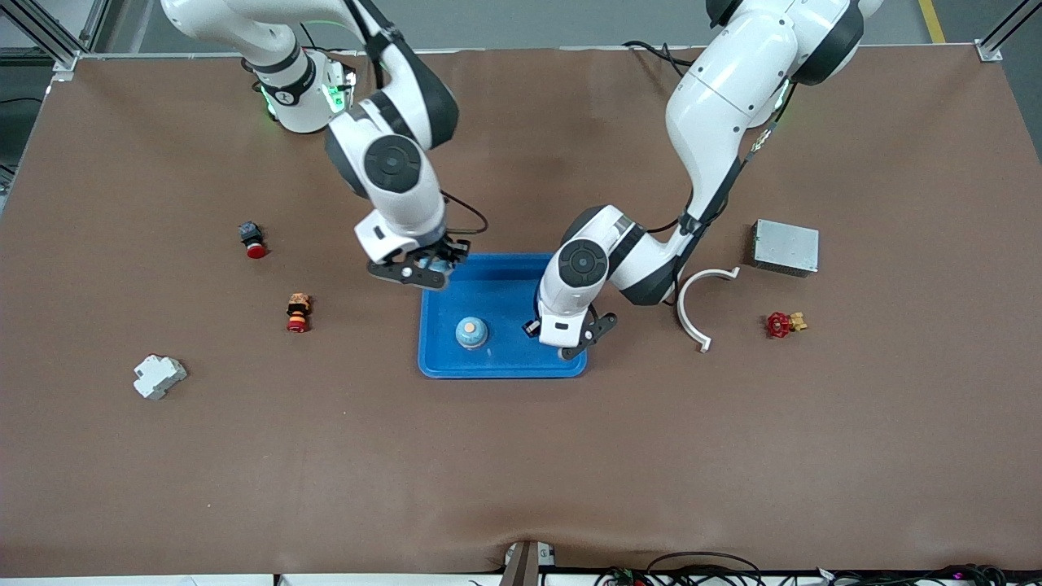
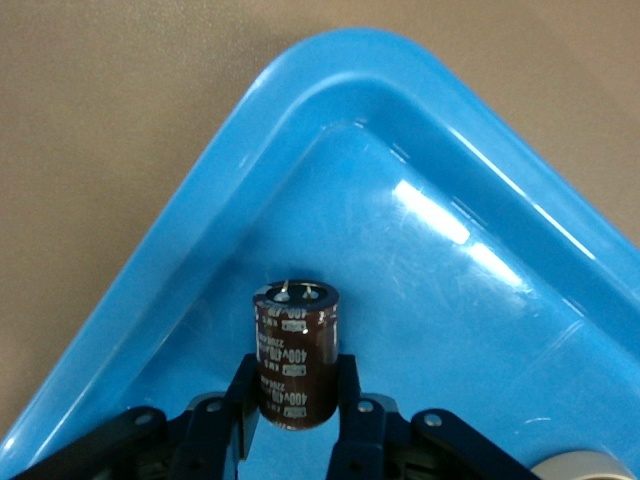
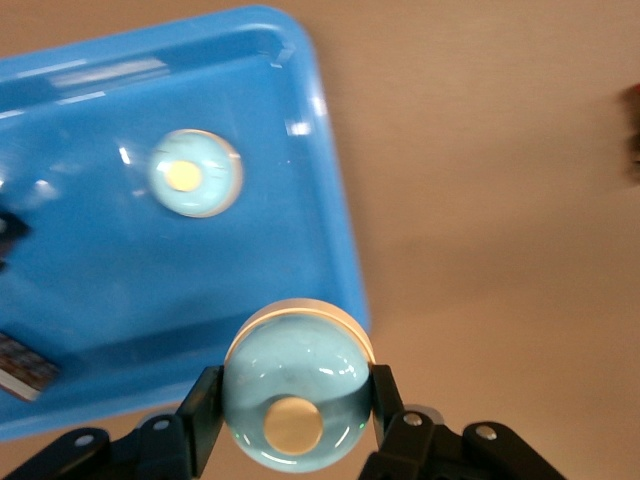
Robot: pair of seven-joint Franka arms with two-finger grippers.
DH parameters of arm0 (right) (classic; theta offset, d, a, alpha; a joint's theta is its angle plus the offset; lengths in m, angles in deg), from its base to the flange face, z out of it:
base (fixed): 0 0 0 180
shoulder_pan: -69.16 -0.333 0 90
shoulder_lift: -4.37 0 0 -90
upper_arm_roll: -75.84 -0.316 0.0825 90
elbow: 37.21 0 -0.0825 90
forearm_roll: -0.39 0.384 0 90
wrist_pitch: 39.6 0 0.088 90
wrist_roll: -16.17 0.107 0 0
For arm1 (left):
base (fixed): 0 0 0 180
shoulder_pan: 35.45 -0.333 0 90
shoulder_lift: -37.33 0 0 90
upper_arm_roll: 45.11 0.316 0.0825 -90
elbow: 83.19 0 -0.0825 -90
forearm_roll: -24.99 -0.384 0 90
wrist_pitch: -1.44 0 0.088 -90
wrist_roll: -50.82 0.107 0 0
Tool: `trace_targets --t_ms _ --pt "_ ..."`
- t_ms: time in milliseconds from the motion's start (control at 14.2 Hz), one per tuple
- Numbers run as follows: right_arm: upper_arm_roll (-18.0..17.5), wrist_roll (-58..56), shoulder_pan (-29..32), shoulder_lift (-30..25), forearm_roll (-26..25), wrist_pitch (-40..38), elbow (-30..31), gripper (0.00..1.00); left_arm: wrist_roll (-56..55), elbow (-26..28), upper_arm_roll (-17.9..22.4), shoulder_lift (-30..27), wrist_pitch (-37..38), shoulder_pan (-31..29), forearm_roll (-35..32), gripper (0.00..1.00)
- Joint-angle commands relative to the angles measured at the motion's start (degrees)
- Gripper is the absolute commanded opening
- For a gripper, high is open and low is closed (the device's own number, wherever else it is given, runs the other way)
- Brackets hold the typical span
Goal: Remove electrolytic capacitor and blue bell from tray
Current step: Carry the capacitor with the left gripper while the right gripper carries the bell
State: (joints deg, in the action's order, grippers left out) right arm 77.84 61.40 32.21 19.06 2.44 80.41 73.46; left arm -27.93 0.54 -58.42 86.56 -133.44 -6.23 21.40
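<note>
One bell in tray | left hand pinches capacitor | right hand pinches second bell

Left gripper, centre frame, fingers clamped on a load. Right gripper, centre-left, likewise clamped.

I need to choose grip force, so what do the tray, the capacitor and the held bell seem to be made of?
Tray: glossy blue plastic, judging by bright glare streaks. Capacitor: probably a metal can in a dark brown printed sleeve. Bell: smooth pale blue dome, likely painted metal, with a brass-coloured button.
</note>
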Motion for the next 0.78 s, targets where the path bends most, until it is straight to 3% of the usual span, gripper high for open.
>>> trace_targets --t_ms 0,282,705 --pt "-0.6 -5.83 4.15 -9.58 -0.64 1.37 10.86 0.0 -1.59 -0.41 0.66 -0.89 0.05 0.66 -1.34 0.0" --pt "-0.6 -26.11 16.79 -14.43 -0.64 4.45 16.77 0.0 -1.5 -0.32 1.45 -5.09 4.43 0.48 -5.1 0.0" --pt "-0.6 -50.47 33.85 -12.85 -0.64 11.98 19.92 0.0 5.43 2.39 0.57 -16.33 18.06 -3.73 -4.77 0.0"
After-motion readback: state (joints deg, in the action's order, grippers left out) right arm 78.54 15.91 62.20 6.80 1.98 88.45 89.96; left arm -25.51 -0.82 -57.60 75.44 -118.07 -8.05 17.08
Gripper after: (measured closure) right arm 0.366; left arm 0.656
